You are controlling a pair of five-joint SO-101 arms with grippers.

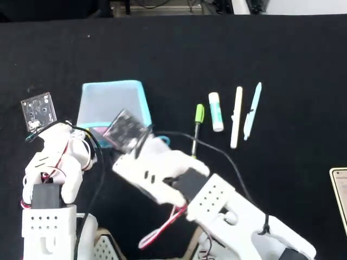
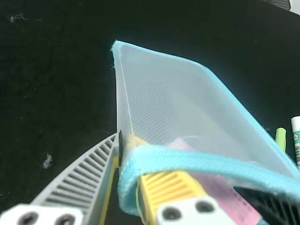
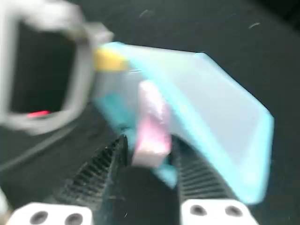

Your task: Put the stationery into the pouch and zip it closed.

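The light blue mesh pouch (image 1: 111, 100) lies left of centre, its mouth facing the arms. My left gripper (image 1: 89, 136) is shut on the pouch's teal rim (image 2: 187, 161), with the yellow finger (image 2: 164, 187) inside and the grey finger (image 2: 89, 178) outside. My right gripper (image 3: 149, 152) is partly open around a pink eraser (image 3: 150, 124) at the pouch mouth (image 3: 187, 103). Part of the pink eraser (image 2: 225, 194) shows through the mesh. On the table to the right lie a green marker (image 1: 198, 120), a glue stick (image 1: 216, 111), a white pen (image 1: 236, 116) and a light blue pen (image 1: 252, 110).
The right arm's white body (image 1: 217, 200) crosses the front of the table, with cables trailing beside it. A beige object (image 1: 340, 189) sits at the right edge. The black tabletop (image 1: 179, 49) stretches behind the pouch to the far edge.
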